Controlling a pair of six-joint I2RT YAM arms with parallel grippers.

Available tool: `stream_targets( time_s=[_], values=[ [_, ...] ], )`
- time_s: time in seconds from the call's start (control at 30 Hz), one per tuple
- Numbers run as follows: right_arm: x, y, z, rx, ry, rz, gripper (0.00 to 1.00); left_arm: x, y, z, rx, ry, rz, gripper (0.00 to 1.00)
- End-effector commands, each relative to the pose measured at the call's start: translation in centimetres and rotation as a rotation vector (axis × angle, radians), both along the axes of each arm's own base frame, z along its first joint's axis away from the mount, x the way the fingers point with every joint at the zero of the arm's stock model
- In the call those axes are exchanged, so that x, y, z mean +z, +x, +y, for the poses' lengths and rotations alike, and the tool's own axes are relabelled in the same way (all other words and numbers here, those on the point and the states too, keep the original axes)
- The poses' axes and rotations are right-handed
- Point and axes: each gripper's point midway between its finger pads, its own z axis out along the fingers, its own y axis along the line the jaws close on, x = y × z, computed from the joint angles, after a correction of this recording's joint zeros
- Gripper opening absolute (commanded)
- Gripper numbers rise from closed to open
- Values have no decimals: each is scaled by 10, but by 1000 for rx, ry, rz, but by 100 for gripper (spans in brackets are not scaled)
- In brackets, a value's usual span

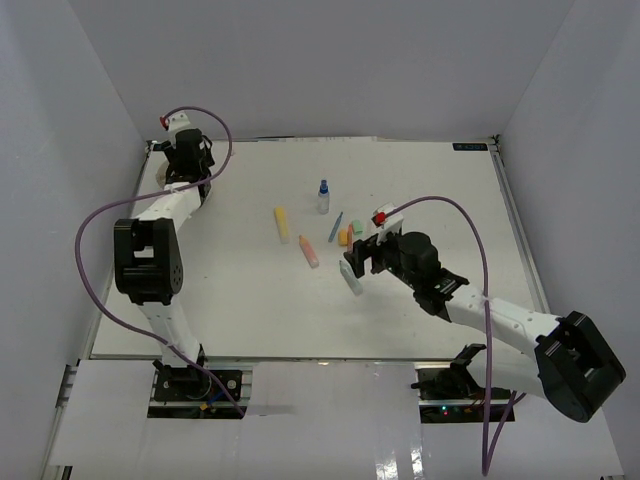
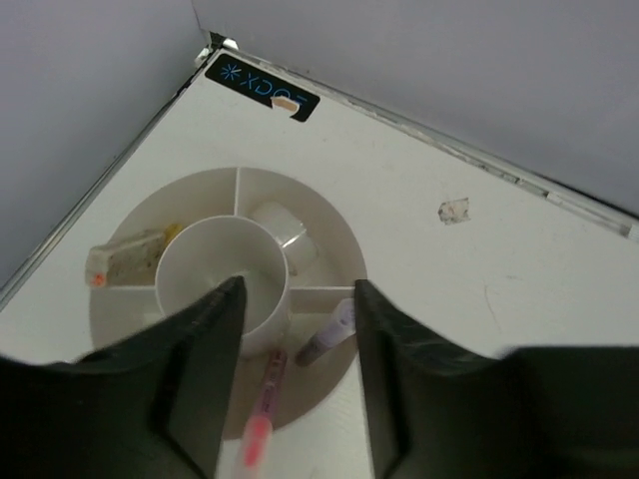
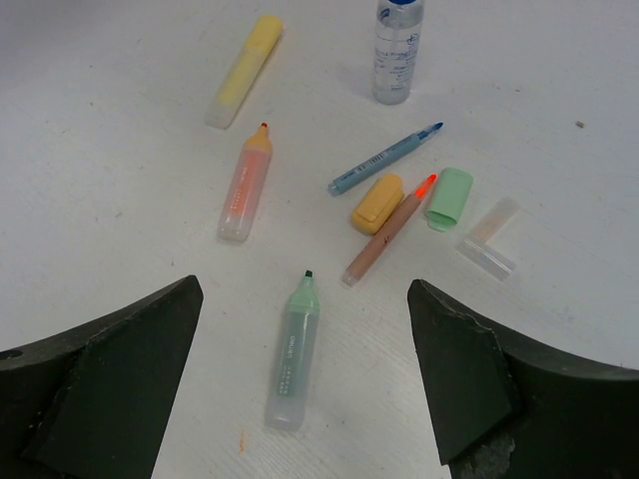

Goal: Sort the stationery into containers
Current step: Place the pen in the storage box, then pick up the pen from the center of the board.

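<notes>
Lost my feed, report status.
Left gripper open over tub, pink pen beneath. Right gripper open above green marker. Nothing in the way.

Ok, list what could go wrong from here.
The pink pen seems to overhang the tub rim and could tip out. The green marker under the right fingers is uncapped; its tip may leave marks. The orange pen and loose caps lie close together, so a grasp there could scatter them.

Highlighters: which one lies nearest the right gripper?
The pale green highlighter, uncapped, seen between the right gripper's open fingers; the orange highlighter and yellow highlighter lie farther off.
</notes>
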Motion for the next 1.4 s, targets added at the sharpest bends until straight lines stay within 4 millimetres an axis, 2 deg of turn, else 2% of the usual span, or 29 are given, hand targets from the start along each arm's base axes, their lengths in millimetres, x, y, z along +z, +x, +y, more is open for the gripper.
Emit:
stream_targets(
  time_s=[0.0,0.07,0.1,0.13,0.2,0.37,0.5,0.53,0.57,0.67,0.77,0.8,0.9,1.0,1.17,1.2,1.37],
  values=[
    [17,9,-8,-57,29,-15,90,77,-19,-3,-27,-34,-94,64],
    [13,10,-10,-64,6,13,90,87,-27,-7,-44,-59,-96,73],
    [17,13,-11,-71,4,14,90,94,-39,-12,-64,-75,-78,78],
    [13,13,-13,-76,-15,35,90,99,-44,-15,-79,-86,-76,88],
    [14,16,-18,-100,-28,46,90,111,-62,-21,-102,-121,-71,98],
    [9,22,-31,-171,-73,79,91,101,-99,-48,-222,-216,-18,98],
    [-1,21,-35,-206,-88,131,96,80,-132,-69,-307,-300,40,98],
    [-4,21,-35,-212,-87,146,97,87,-142,-73,-323,-314,24,98],
    [-7,20,-35,-212,-88,157,97,71,-151,-79,-348,-334,56,98],
    [-15,19,-35,-214,-96,177,98,58,-174,-82,-364,-344,72,98],
    [-20,18,-35,-212,-103,189,98,50,-187,-82,-367,-337,72,98],
    [-21,18,-35,-213,-106,191,98,39,-190,-81,-366,-337,87,98],
    [-26,20,-36,-223,-119,203,99,31,-196,-93,-429,-360,107,98],
    [-29,21,-37,-234,-125,211,100,27,-201,-96,-443,-362,110,98],
    [-33,22,-38,-246,-134,220,100,36,-207,-95,-453,-345,79,98],
    [-33,23,-38,-245,-134,220,96,39,-207,-95,-455,-343,67,98],
    [-32,26,-38,-256,-139,215,94,52,-211,-95,-462,-340,27,98]
  ],
)
